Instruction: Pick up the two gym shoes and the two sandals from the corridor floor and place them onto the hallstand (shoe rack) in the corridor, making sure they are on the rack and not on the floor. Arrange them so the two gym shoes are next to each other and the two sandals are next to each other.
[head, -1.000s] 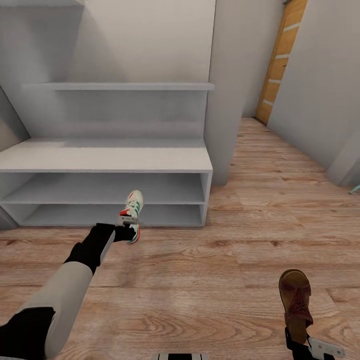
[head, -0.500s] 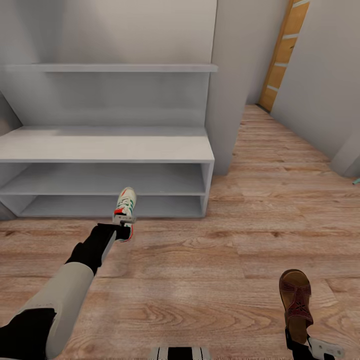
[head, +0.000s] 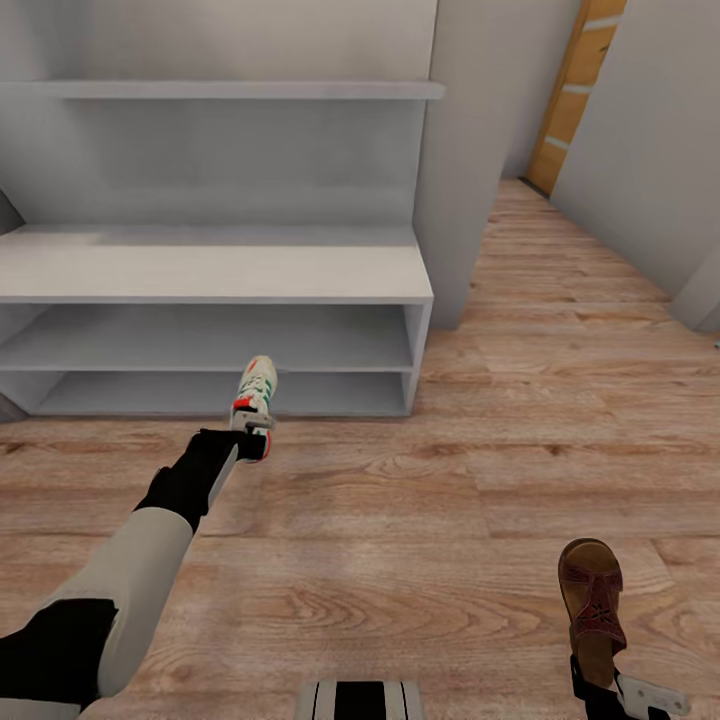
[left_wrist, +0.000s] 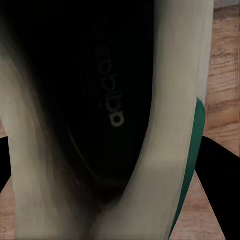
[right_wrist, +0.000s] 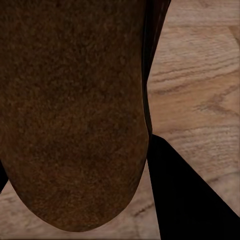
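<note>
A white gym shoe (head: 256, 388) with green stripes and a red-orange heel hangs just in front of the hallstand (head: 215, 275), level with its lowest shelf, toe pointing at the rack. My left gripper (head: 250, 432) is shut on its heel; the left wrist view looks into the shoe's dark insole (left_wrist: 100, 100). A brown sandal (head: 591, 600) is held above the corridor floor (head: 420, 520) at the lower right, with my right gripper (head: 598, 682) shut on its heel. The right wrist view shows the sandal's brown footbed (right_wrist: 70, 110) close up.
The hallstand has a bare bench top, two open low shelves and a wall shelf (head: 220, 90) above. A grey wall corner (head: 465, 170) stands right of it. The corridor runs back to an orange door (head: 575, 95). My base's front edge (head: 358, 700) shows at the bottom.
The view has shifted so the hallstand looks nearer and wider. My left arm has carried the gym shoe up and forward, closer to the lowest shelf. The sandal stays in the right gripper.
</note>
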